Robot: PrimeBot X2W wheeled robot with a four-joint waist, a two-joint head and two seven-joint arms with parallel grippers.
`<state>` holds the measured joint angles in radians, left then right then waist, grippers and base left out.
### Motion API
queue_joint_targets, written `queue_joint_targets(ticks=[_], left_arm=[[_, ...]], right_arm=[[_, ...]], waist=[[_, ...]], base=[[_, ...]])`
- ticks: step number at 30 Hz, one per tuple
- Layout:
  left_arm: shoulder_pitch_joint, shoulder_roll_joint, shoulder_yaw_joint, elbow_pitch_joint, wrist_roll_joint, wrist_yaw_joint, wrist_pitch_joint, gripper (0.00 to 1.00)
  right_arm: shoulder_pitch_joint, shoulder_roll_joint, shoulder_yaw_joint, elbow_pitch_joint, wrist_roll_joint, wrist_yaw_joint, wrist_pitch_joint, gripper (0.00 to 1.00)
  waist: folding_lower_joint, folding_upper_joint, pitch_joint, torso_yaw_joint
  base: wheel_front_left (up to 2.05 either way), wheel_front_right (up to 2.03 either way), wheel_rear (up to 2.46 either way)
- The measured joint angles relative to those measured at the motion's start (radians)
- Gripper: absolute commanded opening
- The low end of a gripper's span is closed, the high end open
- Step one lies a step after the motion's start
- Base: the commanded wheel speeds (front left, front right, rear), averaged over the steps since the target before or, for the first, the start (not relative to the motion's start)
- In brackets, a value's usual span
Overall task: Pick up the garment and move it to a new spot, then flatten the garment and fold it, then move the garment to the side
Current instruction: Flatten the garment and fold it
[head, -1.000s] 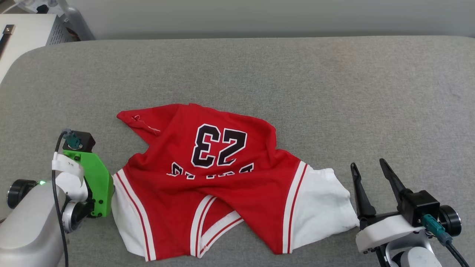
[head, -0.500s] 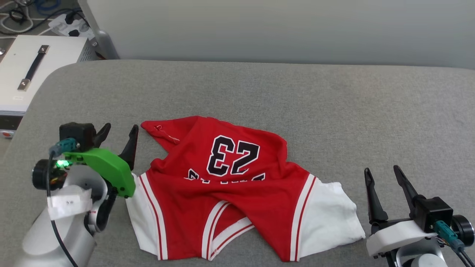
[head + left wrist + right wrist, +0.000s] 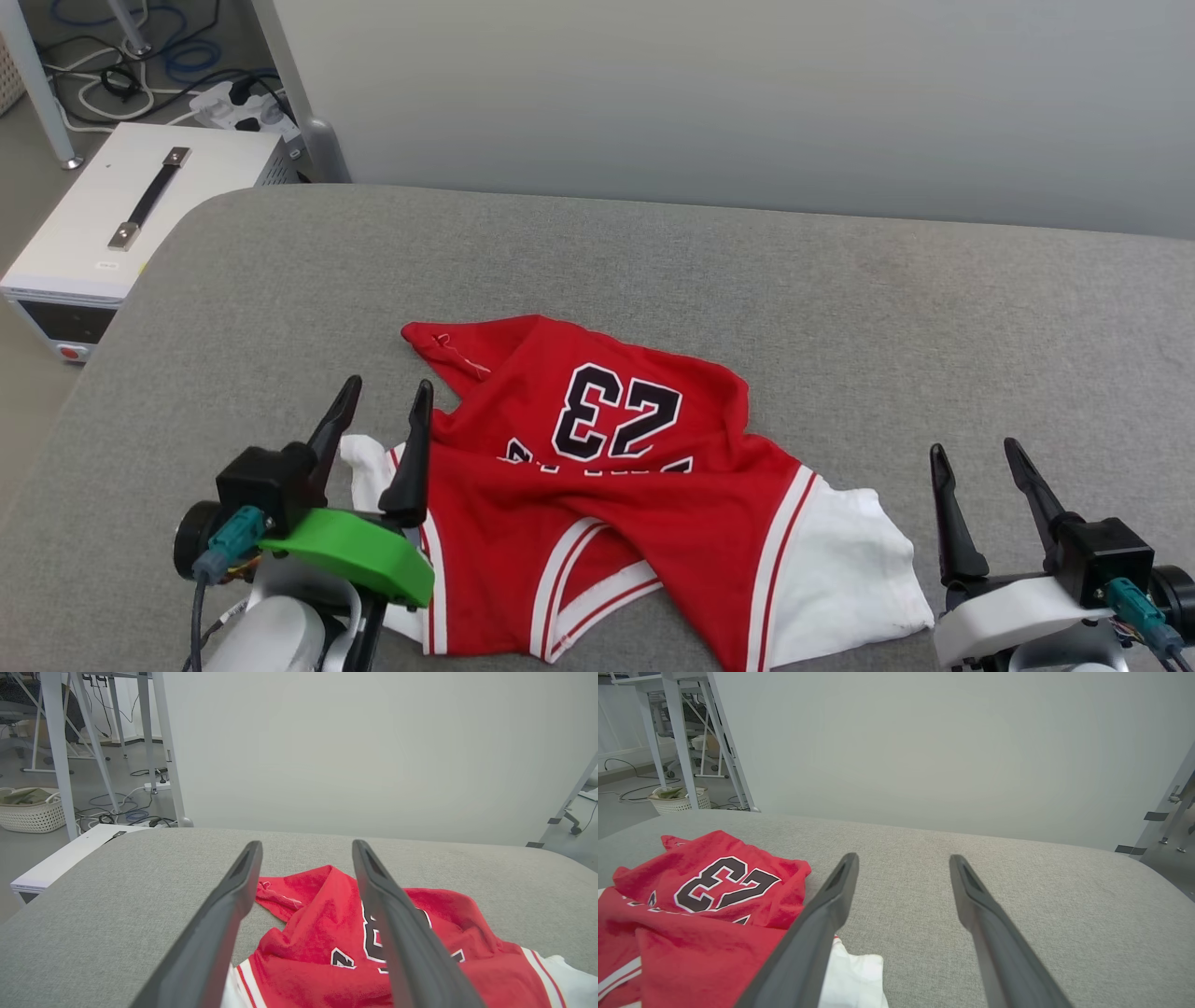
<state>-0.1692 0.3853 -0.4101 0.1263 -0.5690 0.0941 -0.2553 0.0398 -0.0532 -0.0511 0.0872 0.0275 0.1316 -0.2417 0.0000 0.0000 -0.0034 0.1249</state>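
Grey surface carries crumpled garment, lettering half-hidden.

garment lettering half hidden under own fold; white sleeve partly behind left gripper.

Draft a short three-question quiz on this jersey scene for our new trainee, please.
1. True or false: the left gripper is shut on the red jersey.
2. Which number shows on the jersey? A) 32 B) 23 C) 28
3. Short answer: what stands on the floor beside the grey padded table?
Key: 1. False: the left gripper is open, holding nothing. 2. B. 3. A white case.
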Motion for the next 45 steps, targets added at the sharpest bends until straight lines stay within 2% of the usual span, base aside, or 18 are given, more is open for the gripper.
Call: queue_joint_targets(ticks=[5,8,12,18,21,24,30,40,41,42,43,45], left_arm=[[0.077,-0.056,0.051,-0.053,0.061,0.005,-0.001,1.00],[0.095,-0.078,0.071,-0.061,0.092,-0.010,-0.001,1.00],[0.095,-0.101,0.088,-0.063,0.125,-0.033,-0.001,1.00],[0.088,-0.139,0.099,-0.042,0.157,-0.064,-0.001,1.00],[0.079,-0.157,0.110,-0.040,0.170,-0.078,-0.001,1.00],[0.070,-0.171,0.121,-0.033,0.184,-0.094,-0.001,1.00],[0.053,-0.200,0.136,-0.020,0.217,-0.118,-0.001,1.00],[0.041,-0.227,0.170,-0.003,0.249,-0.149,-0.001,1.00],[0.040,-0.229,0.173,-0.002,0.253,-0.152,-0.001,1.00],[0.040,-0.230,0.176,-0.001,0.255,-0.153,-0.001,1.00],[0.040,-0.230,0.180,0.001,0.260,-0.155,-0.001,1.00],[0.040,-0.231,0.187,0.009,0.266,-0.160,-0.001,1.00]], right_arm=[[0.008,-0.005,0.008,-0.008,0.001,0.000,0.030,1.00],[0.014,-0.018,0.024,-0.014,0.019,0.000,0.107,1.00],[0.012,-0.081,0.085,-0.033,0.062,0.000,0.313,1.00],[-0.008,-0.191,0.129,-0.105,0.204,0.000,0.705,1.00],[-0.025,-0.239,0.133,-0.131,0.244,0.000,0.838,1.00],[-0.050,-0.260,0.139,-0.133,0.270,0.000,0.929,1.00],[-0.093,-0.270,0.161,-0.101,0.305,0.000,0.997,1.00],[-0.132,-0.276,0.197,-0.014,0.312,0.000,0.955,1.00],[-0.136,-0.277,0.201,-0.006,0.312,0.000,0.948,0.39],[-0.139,-0.278,0.203,0.000,0.312,0.000,0.941,0.06],[-0.143,-0.283,0.209,0.006,0.312,-0.001,0.935,0.00],[-0.152,-0.293,0.223,0.012,0.314,-0.001,0.921,0.00]], waist=[[0.0000,0.0000,-0.003,-0.001],[0.0000,0.0000,0.005,0.001],[0.0000,0.0000,0.023,0.007],[0.0000,0.0000,0.060,0.027],[0.0000,0.0000,0.083,0.038],[0.0000,0.0000,0.104,0.052],[0.0000,0.0000,0.141,0.087],[0.0000,0.0000,0.192,0.134],[0.0000,0.0000,0.195,0.137],[0.0000,0.0000,0.198,0.139],[0.0000,0.0000,0.199,0.139],[0.0000,0.0000,0.198,0.137]], base=[[0.00,0.00,0.00],[0.00,0.00,0.00],[0.00,0.00,0.00],[0.00,0.00,0.00],[0.00,0.00,0.00],[0.00,0.00,0.00],[0.00,0.00,0.00],[0.00,0.00,0.00],[0.00,0.00,0.00],[0.00,0.00,0.00],[0.00,0.00,0.00],[0.00,0.00,0.00]])
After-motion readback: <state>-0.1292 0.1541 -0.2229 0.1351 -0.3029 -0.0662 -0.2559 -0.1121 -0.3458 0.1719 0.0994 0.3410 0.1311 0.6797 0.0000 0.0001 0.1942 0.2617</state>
